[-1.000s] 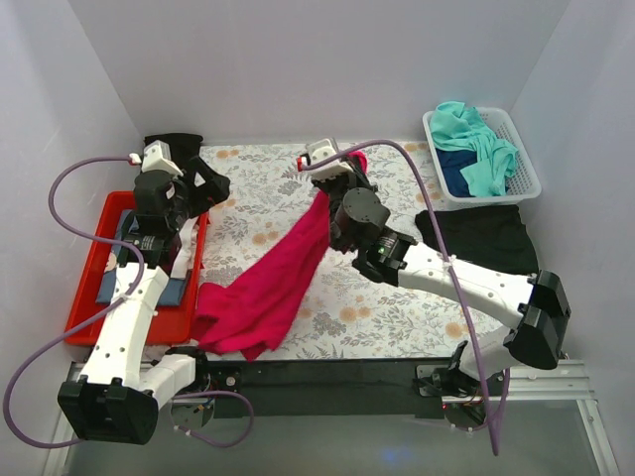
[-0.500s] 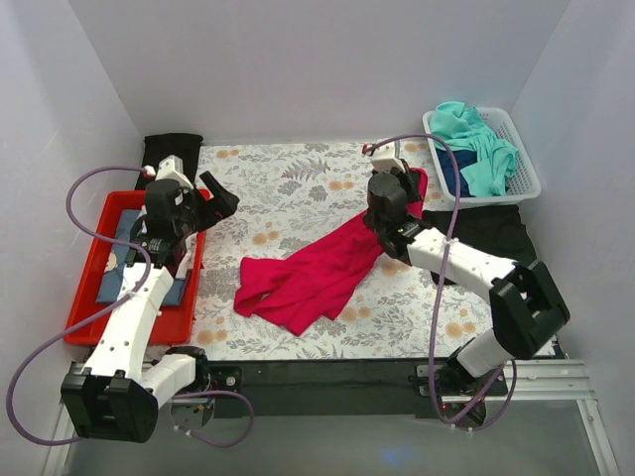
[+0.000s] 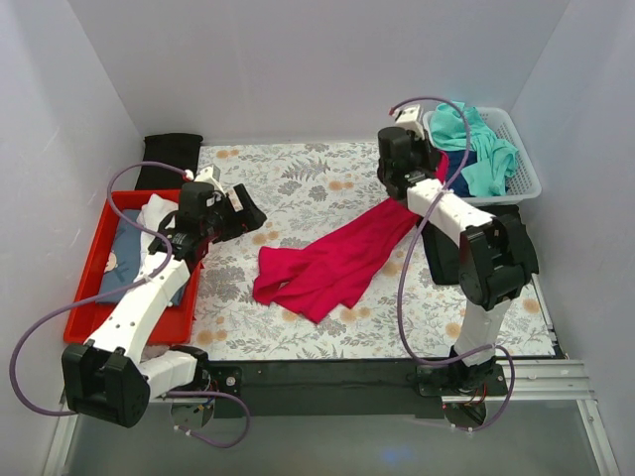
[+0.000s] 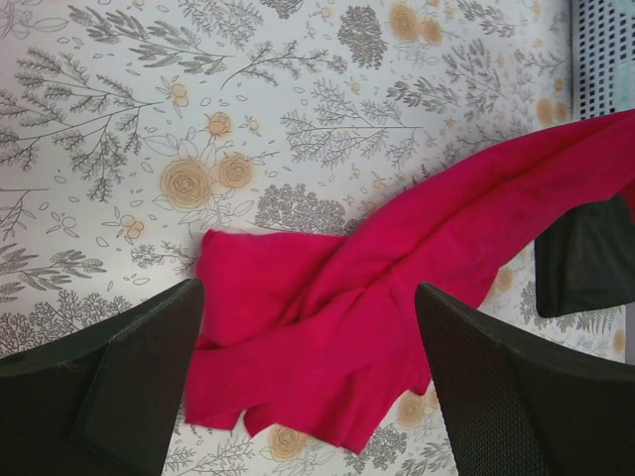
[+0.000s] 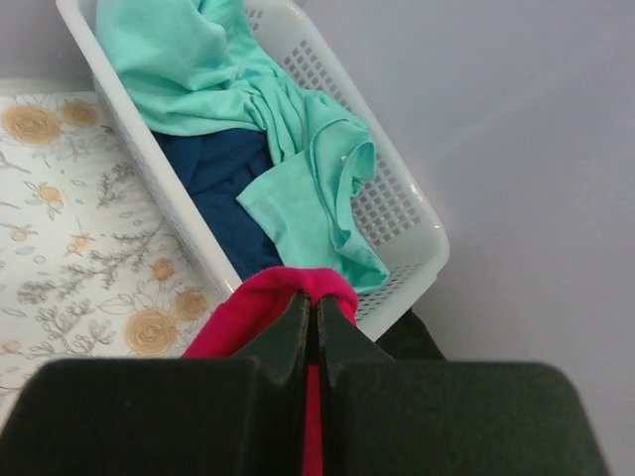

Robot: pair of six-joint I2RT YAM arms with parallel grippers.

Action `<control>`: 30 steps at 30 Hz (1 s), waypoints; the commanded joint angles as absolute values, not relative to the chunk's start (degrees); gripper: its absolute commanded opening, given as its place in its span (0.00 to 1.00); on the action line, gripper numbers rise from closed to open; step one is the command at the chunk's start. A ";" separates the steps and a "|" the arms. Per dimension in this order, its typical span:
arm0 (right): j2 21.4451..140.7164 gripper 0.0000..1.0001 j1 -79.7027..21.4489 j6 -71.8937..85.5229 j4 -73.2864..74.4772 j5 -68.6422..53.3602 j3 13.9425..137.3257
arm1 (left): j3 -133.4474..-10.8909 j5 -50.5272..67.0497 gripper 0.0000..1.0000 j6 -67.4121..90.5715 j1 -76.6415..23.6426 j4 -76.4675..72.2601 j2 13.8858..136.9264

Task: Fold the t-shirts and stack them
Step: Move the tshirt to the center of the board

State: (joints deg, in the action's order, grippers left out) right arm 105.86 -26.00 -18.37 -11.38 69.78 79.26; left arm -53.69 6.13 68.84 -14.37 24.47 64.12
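Observation:
A crimson t-shirt [image 3: 332,260] lies stretched across the floral cover, from a bunched end at centre up toward the basket. My right gripper [image 3: 435,177] is shut on its upper end, next to the basket; the red cloth [image 5: 290,290] bulges over the closed fingertips of the right gripper [image 5: 316,302]. My left gripper [image 3: 245,212] hangs open left of the bunched end. In the left wrist view the crimson t-shirt [image 4: 397,288] lies below the wide-apart fingers of the left gripper [image 4: 308,293]. Teal [image 5: 248,79] and navy [image 5: 223,178] t-shirts fill the basket. A black t-shirt [image 3: 488,238] lies flat at the right.
The white basket [image 3: 526,171] stands at the back right, beside the right gripper. A red tray [image 3: 91,290] holding folded cloth sits at the left edge. A black cloth [image 3: 171,151] lies at the back left corner. White walls enclose the table.
My right gripper has dragged the crimson t-shirt rightward and back to the basket. The left arm has swung right and lower toward the shirt's bunched end, jaws still wide.

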 commanded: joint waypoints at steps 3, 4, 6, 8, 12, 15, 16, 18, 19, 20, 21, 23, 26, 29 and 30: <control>108.62 0.01 -18.64 8.95 20.70 55.21 94.99 | -53.70 3.61 0.86 69.87 -14.59 24.96 66.70; 108.81 0.01 -18.37 9.75 21.35 54.50 95.27 | -53.88 3.52 0.86 69.96 -14.68 24.79 67.14; 109.07 0.01 -18.19 10.11 21.71 52.31 95.19 | -54.23 3.51 0.86 69.96 -14.85 24.35 68.11; 109.60 0.01 -18.28 10.63 22.67 50.37 95.45 | -54.58 3.87 0.86 69.87 -15.03 24.17 69.60; 110.39 0.34 -18.19 13.09 25.66 46.16 95.80 | -54.76 4.13 0.85 69.61 -15.91 23.82 71.19; 108.73 0.85 -18.63 15.55 27.42 44.13 94.22 | -53.97 3.34 0.85 69.70 -16.61 23.91 71.63; 107.94 0.97 -19.15 15.56 27.51 44.82 92.91 | -53.09 3.17 0.85 69.78 -16.79 23.91 71.63; 106.01 0.98 -22.14 13.55 26.81 47.28 92.46 | -52.30 2.55 0.85 70.40 -16.79 23.91 71.28; 105.74 0.99 -23.28 12.23 26.28 47.37 92.55 | -51.86 2.55 0.85 70.57 -16.87 23.82 71.28; 105.56 0.98 -25.73 9.35 26.19 46.15 93.59 | -51.59 2.46 0.85 70.75 -16.87 23.82 71.45; 105.21 0.98 -27.32 8.45 26.45 45.97 94.13 | -51.42 2.46 0.85 70.75 -16.96 23.82 71.72; 104.16 0.93 -32.05 5.82 26.46 41.52 93.78 | -51.15 2.37 0.85 70.66 -17.23 23.91 72.24; 101.17 0.70 -37.59 7.37 26.81 33.97 91.33 | -50.63 1.76 0.84 70.84 -17.67 23.91 73.04; 97.74 0.53 -40.77 10.71 28.30 22.92 89.30 | -50.45 0.88 0.84 71.10 -17.84 23.99 74.00; 96.43 0.51 -41.56 12.03 28.82 20.50 87.99 | -50.28 0.70 0.84 71.80 -17.84 23.99 74.18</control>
